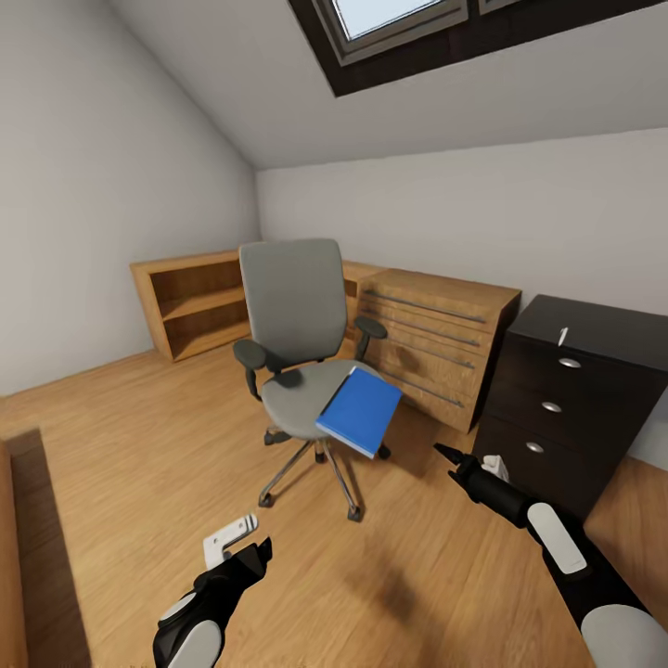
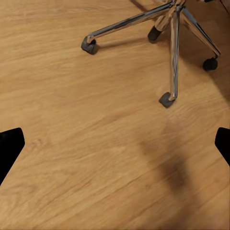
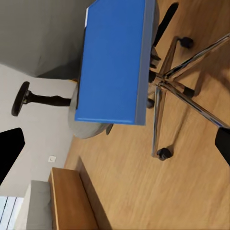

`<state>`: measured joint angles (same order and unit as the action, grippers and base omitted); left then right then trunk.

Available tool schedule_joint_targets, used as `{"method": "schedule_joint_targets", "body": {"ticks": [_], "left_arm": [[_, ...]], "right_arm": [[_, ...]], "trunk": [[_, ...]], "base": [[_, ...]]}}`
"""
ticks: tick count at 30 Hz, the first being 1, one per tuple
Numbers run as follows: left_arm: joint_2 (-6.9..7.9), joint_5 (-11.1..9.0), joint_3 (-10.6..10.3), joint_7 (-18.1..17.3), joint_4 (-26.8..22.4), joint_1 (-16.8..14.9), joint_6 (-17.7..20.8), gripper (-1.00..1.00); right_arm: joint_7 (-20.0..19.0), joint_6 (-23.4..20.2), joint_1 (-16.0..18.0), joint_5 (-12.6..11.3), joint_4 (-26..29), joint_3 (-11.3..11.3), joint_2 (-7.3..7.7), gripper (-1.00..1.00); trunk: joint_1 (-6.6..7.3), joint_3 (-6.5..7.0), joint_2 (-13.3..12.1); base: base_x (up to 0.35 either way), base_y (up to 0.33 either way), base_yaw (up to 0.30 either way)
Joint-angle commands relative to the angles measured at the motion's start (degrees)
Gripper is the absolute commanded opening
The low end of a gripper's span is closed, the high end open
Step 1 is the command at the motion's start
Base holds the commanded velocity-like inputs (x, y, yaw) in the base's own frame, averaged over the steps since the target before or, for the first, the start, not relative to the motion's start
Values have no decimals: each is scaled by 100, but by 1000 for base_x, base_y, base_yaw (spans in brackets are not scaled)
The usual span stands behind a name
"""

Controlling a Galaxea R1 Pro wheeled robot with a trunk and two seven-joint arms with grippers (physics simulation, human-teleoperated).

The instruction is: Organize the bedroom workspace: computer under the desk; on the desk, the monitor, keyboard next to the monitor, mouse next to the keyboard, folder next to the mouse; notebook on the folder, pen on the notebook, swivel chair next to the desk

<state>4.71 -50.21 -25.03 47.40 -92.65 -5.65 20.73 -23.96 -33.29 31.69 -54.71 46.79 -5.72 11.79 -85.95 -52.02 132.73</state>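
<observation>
A: Checking the folder (image 1: 360,410) first. It lies on the chair (image 1: 299,345) seat, at the seat's front right, with one corner hanging past the seat edge toward the right gripper (image 1: 443,454).

B: Touching?

A: No. The right gripper is near, in front of the overhanging corner and a bit lower, over bare floor (image 1: 139,445). In the right wrist view the folder (image 3: 115,62) sits ahead between the two finger tips at the frame edges, which stand wide apart. Jaws released, nothing in them.

B: Left one?

A: Left gripper (image 1: 252,553) is low over the floor, in front of the chair's star base. In the left wrist view the fingers are spread, with chrome legs and casters (image 2: 165,99) ahead. Released too, holding nothing.

B: Room around?

A: Open floor in front of and to the left of the chair. Wooden drawer chest (image 1: 445,343) just behind the chair's right side, black cabinet (image 1: 566,399) close on the right arm's side, low shelf (image 1: 195,301) at the back left wall. Sloped ceiling with a skylight (image 1: 399,19) above.
</observation>
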Motion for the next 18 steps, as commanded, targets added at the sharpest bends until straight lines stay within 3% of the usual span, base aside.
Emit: {"method": "schedule_joint_targets", "body": {"ticks": [1,18], "left_arm": [[4,-25,-10,41,-8,-6,16,100],[4,-20,-50,34,-8,-6,-47,100]], "right_arm": [[-12,-42,4,-23,1,-13,-2,100],[-38,48,4,-14,46,16,-6,100]], "trunk": [[-21,-24,44],[-395,-329,726]], "base": [[0,0,0],[0,0,0]]}}
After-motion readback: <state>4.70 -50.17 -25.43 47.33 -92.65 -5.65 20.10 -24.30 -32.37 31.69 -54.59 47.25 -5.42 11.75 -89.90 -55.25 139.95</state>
